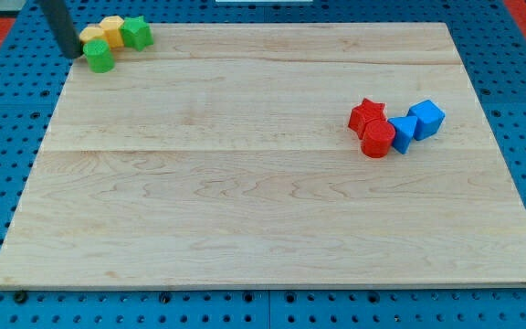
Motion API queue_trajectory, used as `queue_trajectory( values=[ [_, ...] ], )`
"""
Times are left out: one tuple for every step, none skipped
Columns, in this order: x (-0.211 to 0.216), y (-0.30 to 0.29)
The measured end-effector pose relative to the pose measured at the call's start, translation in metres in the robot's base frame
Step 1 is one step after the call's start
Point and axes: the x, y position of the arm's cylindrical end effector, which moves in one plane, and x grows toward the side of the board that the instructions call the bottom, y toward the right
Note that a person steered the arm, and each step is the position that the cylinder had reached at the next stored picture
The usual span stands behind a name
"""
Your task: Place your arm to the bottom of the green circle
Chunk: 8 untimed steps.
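The green circle (pixel 99 57) is a short green cylinder near the wooden board's (pixel 245 201) top left corner. It touches a yellow block (pixel 93 37) above it. Another yellow block (pixel 113 29) and a green star-shaped block (pixel 136 34) lie just to the right. My dark rod comes down from the view's top left, and my tip (pixel 74 53) sits just left of the green circle, close to it at the board's left edge.
A red star (pixel 367 114), a red cylinder (pixel 378 140), a blue block (pixel 402 132) and a blue cube (pixel 426 118) are clustered at the board's right. A blue pegboard (pixel 7 137) surrounds the board.
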Motion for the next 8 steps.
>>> queue_trajectory(
  values=[
    [-0.028, 0.005],
    [-0.035, -0.024],
    [-0.053, -0.006],
    [-0.053, -0.006],
    [-0.053, 0.004],
    [-0.048, -0.004],
    [-0.035, -0.024],
    [-0.019, -0.025]
  ],
)
